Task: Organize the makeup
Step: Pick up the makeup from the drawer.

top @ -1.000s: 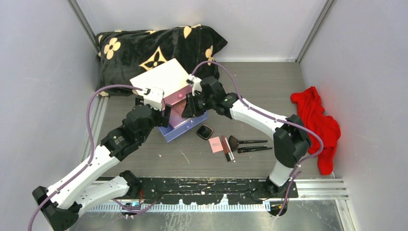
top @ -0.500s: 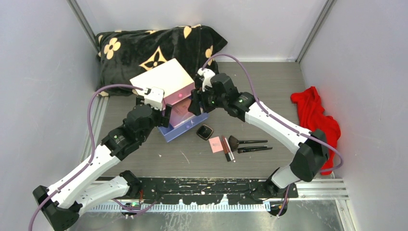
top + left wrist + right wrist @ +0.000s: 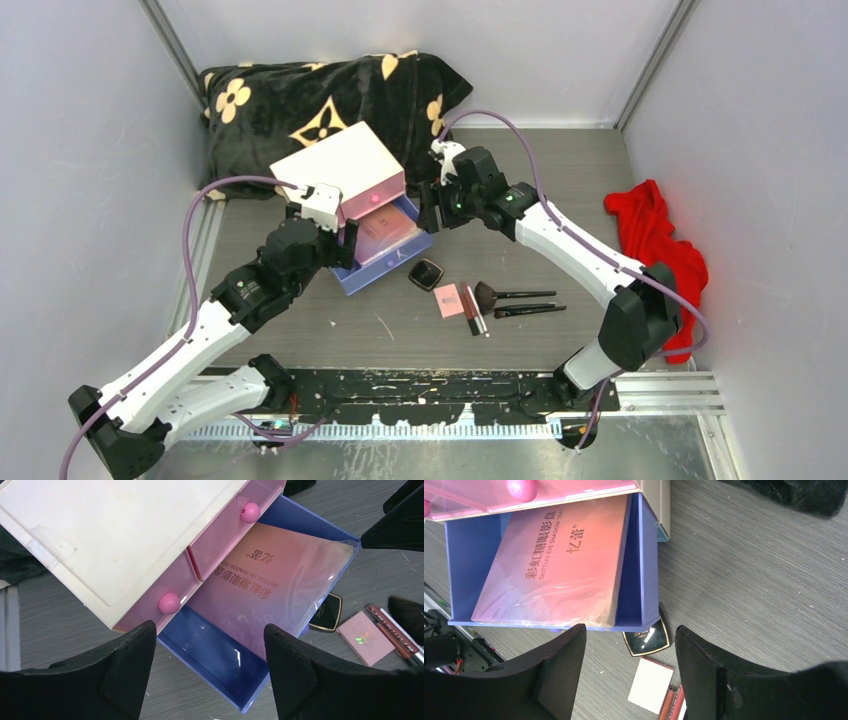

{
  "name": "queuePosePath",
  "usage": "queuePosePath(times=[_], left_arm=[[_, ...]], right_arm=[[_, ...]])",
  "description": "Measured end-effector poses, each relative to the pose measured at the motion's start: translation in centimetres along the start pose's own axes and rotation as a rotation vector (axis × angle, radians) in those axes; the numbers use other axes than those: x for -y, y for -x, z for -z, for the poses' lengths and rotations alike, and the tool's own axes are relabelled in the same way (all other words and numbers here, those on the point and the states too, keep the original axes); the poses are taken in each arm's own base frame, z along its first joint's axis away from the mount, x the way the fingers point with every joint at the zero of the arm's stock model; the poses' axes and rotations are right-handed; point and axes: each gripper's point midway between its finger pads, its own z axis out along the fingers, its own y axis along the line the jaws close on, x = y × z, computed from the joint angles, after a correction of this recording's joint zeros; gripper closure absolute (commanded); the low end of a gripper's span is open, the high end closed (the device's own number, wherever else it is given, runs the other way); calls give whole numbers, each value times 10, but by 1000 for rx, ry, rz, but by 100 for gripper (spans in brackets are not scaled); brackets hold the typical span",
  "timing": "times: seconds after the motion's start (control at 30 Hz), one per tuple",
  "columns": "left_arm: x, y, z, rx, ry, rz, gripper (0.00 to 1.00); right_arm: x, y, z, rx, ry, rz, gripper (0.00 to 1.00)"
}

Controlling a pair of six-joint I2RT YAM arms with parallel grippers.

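Worryingly, with left gripper [image 3: 209, 632], and right gripper [image 3: 630, 630] at two o'clock of the blue drawer [image 3: 215, 665], both spread empty, the tilted palette [image 3: 270, 590] risked jamming it.

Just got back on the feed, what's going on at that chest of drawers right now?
The flat iridescent pink palette lies in the pulled-out blue drawer of the white chest. Both grippers are open and empty: the left gripper hovers over the drawer's front, the right gripper by its right corner. On the grey table beside the drawer lie a black compact, a pink square compact, slim tubes and two black-handled brushes, not yet put away.
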Motion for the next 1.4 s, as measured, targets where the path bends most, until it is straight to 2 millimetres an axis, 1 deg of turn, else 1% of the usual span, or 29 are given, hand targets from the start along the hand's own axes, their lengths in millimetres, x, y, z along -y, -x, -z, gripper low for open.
queuePosePath(times=[0.1,0.2,0.4,0.53,0.73,0.83,0.93,1.03,1.1,1.27,1.4], left_arm=[[0,0,0,0,0,1,21],[0,0,0,0,0,2,21],[0,0,0,1,0,3,21],[0,0,0,0,0,2,21],[0,0,-1,3,2,5,21],[-1,-1,-1,0,5,4,21],[-2,-3,-2,-3,6,3,21],[-2,-3,0,1,7,5,21],[-3,-2,2,9,7,9,21],[-5,1,5,25,8,16,21],[-5,1,5,23,8,14,21]], right_arm=[[3,-2,-2,-9,2,-7,33],[1,-8,-6,-37,18,-10,37],[-5,-21,-10,-90,54,-15,37],[-10,-17,-8,-85,74,-11,38],[-20,-4,-3,-62,100,-2,38],[-23,-1,-3,-61,115,-2,38],[-25,-4,-10,-81,133,-7,39],[-25,-13,-21,-118,143,-19,39],[-25,-15,-27,-128,149,-24,39],[-29,-9,-29,-133,159,-33,39],[-32,1,-31,-134,165,-37,39]])
